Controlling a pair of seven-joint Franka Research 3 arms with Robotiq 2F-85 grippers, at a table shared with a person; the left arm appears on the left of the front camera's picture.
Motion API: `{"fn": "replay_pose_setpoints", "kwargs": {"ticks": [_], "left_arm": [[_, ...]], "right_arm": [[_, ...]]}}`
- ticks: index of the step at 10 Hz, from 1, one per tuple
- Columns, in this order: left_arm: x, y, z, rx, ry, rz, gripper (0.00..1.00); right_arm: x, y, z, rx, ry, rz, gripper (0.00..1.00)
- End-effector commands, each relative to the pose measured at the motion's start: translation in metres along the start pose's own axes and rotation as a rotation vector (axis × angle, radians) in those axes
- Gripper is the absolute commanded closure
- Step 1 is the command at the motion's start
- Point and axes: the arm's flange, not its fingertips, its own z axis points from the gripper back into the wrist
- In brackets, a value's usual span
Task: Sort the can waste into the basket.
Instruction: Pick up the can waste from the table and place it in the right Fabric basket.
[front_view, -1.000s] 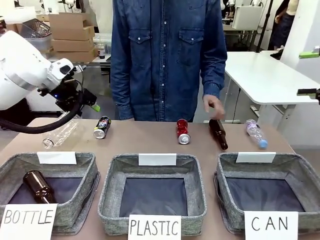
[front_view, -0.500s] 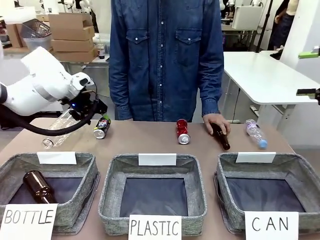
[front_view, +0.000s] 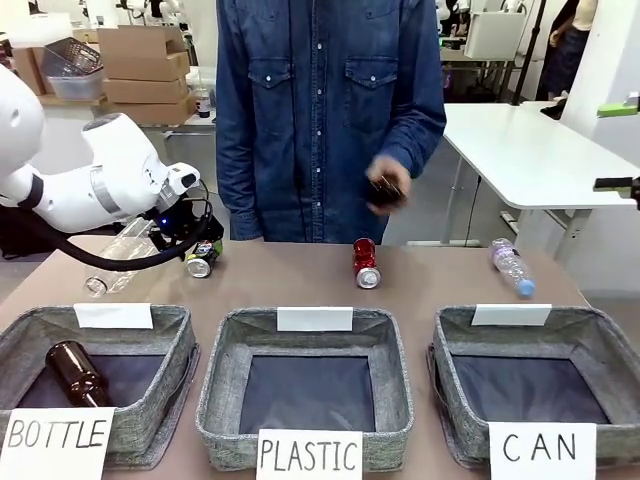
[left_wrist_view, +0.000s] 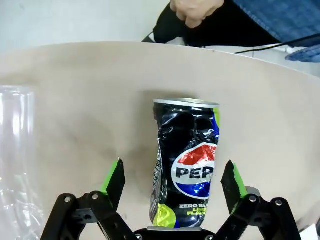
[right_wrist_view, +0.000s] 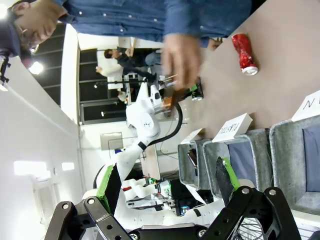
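Broadly, biggest first: light brown table (front_view: 300, 285) with a person (front_view: 330, 110) in a blue denim shirt standing at its far edge. Along the near edge, three soft-sided bins, the grey fabric basket (front_view: 612, 365) behind the white handwritten "CAN" card (front_view: 541, 448) sitting at the near right corner. White left arm (front_view: 90, 190) reaching in over the far left corner, beside a clear plastic bottle (front_view: 120, 262) lying there. Smaller again, the shiny red metal can (front_view: 366, 264) lying near the middle of the far edge, and the black printed metal can (left_wrist_view: 187, 160) lying dented on its side toward the far left corner. Astride that black can, the left gripper (left_wrist_view: 172, 175), green pads (left_wrist_view: 114, 177) parted with bare table showing on either side, so released and not yet clamped; farther off, the right gripper (right_wrist_view: 167, 182) spread wide with nothing between its fingers. Judged as the grasp step: close evenly on the can's middle, keep the squeeze gentle on the thin crumpled wall, check for contact at both pads before lifting, raise straight up clear of the plastic bottle, then carry across to the near right corner, passing over the other two bins rather than stopping short. Against the earlier frames: left arm down from above the corner onto the black can; the person's hand (front_view: 385, 190), then resting on a dark brown glass bottle near the far right, now raised off the table in a blur, apparently with that bottle, its spot left bare.
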Motion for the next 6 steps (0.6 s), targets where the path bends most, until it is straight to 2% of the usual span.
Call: {"fn": "replay_pose_setpoints", "kwargs": {"ticks": [1, 2, 3, 4, 5, 6], "left_arm": [[0.0019, -0.0082, -0.0052, 0.067, -0.007, -0.022, 0.60], [0.0000, -0.0109, -0.0074, 0.064, -0.014, -0.038, 0.60], [0.0003, -0.0126, -0.0065, 0.061, -0.011, -0.043, 1.00], [0.0009, -0.0132, -0.0057, 0.062, -0.013, -0.044, 0.65], [0.0010, -0.0133, -0.0039, 0.063, -0.020, -0.044, 1.00], [0.0004, -0.0133, -0.0028, 0.065, -0.021, -0.042, 1.00]], "right_arm": [[0.0019, 0.0015, -0.0026, 0.022, -0.003, 0.017, 0.00], [0.0019, 0.0015, -0.0026, 0.022, -0.003, 0.017, 0.00], [0.0019, 0.0015, -0.0026, 0.022, -0.003, 0.017, 0.00], [0.0019, 0.0015, -0.0026, 0.022, -0.003, 0.017, 0.00], [0.0019, 0.0015, -0.0026, 0.022, -0.003, 0.017, 0.00], [0.0019, 0.0015, -0.0026, 0.022, -0.003, 0.017, 0.00]]}}
